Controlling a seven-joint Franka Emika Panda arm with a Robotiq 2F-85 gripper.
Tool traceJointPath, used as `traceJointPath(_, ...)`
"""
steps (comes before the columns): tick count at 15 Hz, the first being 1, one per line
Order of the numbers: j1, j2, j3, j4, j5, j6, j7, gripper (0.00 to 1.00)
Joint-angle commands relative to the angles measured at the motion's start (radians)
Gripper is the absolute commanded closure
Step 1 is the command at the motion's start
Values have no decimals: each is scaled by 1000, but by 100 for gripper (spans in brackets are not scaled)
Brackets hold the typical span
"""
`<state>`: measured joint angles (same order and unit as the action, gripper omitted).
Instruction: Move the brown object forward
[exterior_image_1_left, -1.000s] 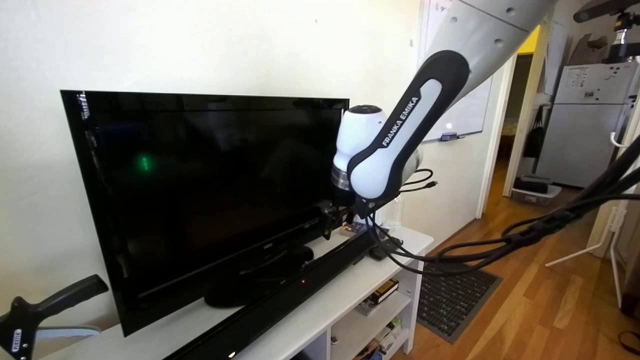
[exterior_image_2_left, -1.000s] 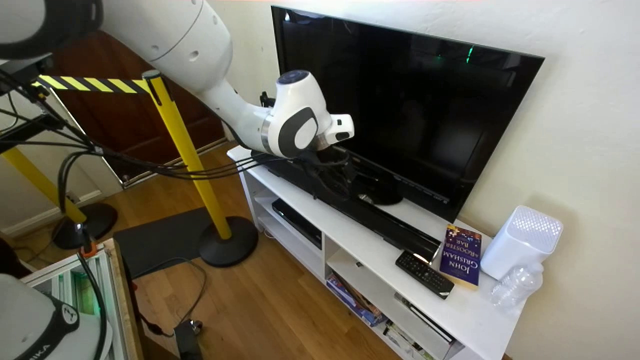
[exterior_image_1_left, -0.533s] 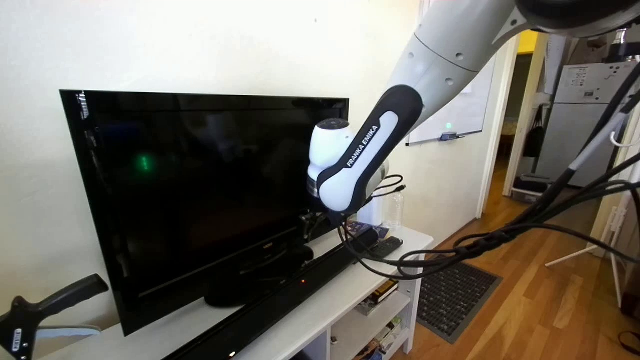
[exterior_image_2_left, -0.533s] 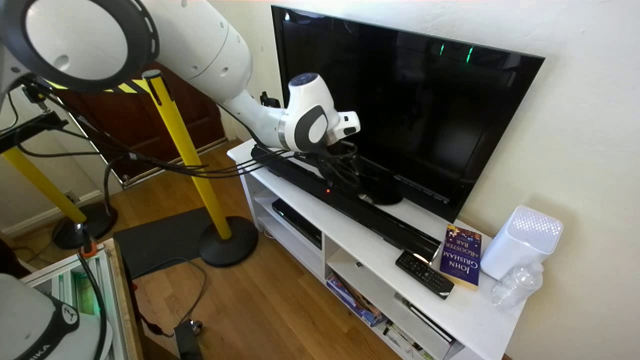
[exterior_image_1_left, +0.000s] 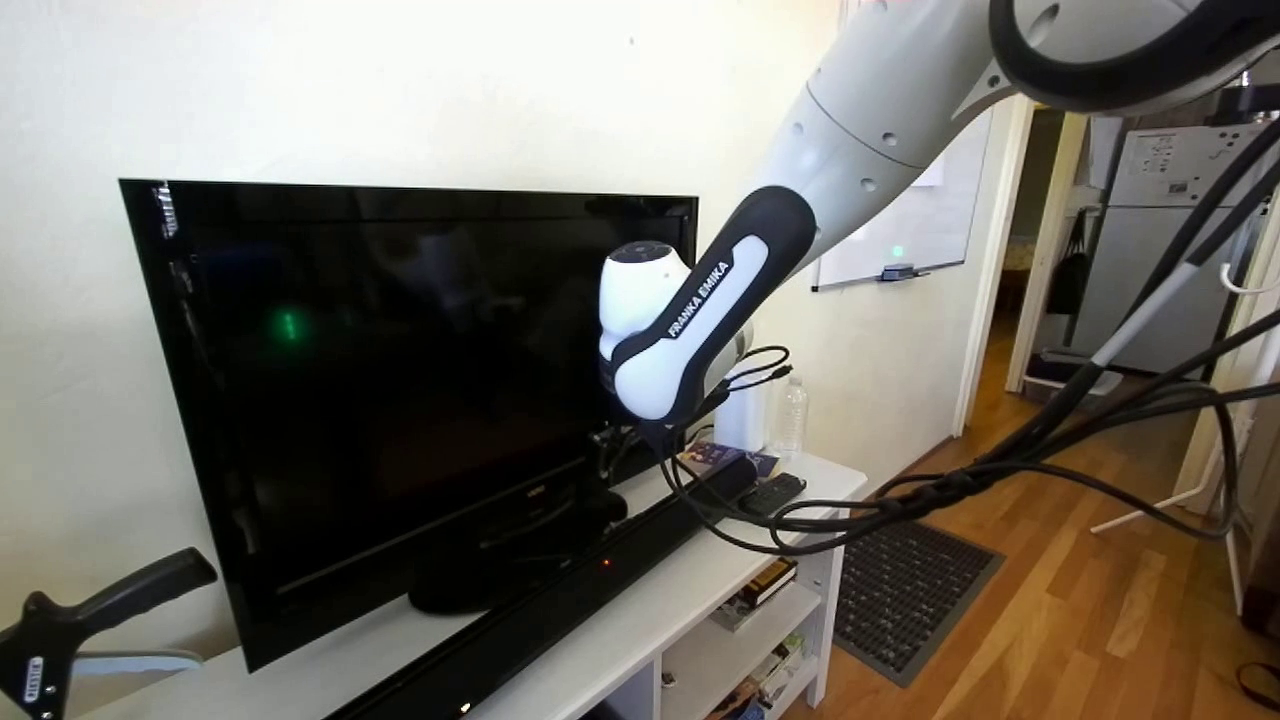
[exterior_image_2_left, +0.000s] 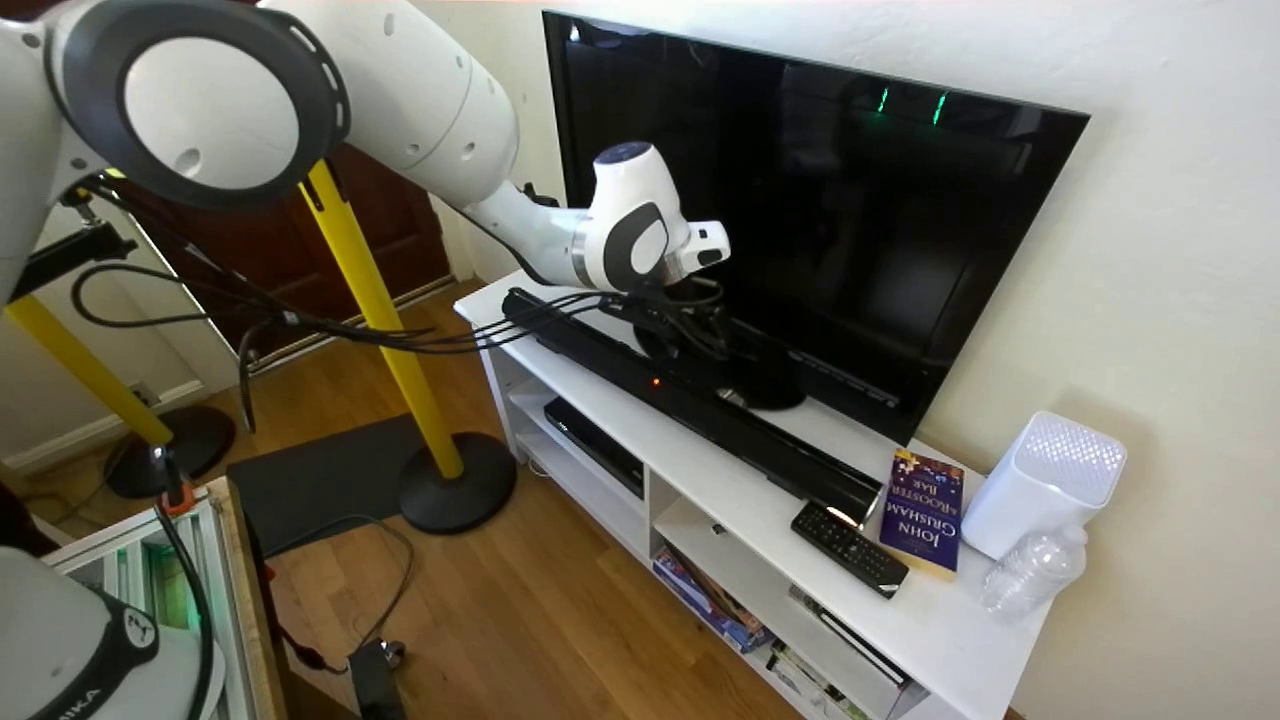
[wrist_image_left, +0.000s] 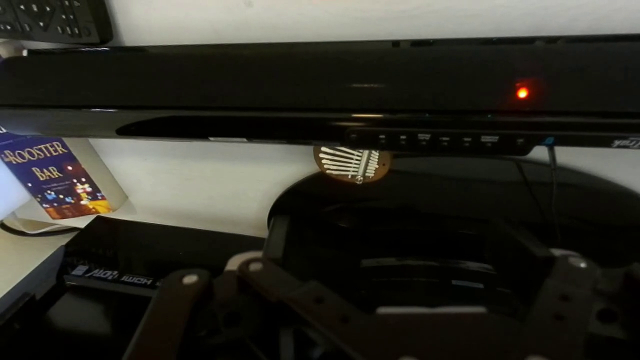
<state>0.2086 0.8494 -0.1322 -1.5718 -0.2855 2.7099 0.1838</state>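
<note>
Brown object (wrist_image_left: 353, 164) with pale tines shows past edge of speaker bar (wrist_image_left: 280, 75) in wrist view (bar hides its upper part), overlapping rim of TV base (wrist_image_left: 450, 187); cannot tell if touching. Tool (wrist_image_left: 395, 235) near base, fingers spread wide, gripping nothing. Remote (exterior_image_2_left: 850, 549) and paperback (exterior_image_2_left: 921, 513) on white surface (exterior_image_2_left: 960, 635), just beside bar's end; clear bottle (exterior_image_2_left: 1035, 572) next to white box (exterior_image_2_left: 1045, 485).
</note>
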Motion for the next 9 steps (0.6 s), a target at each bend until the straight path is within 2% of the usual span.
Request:
traceJointPath(1,5,0,-6,1,12,0,-9,0)
traceJointPath(4,-2,18,-7,15,14,22,-8,0)
traceJointPath(9,-64,129,19,177,48,18,-48,0)
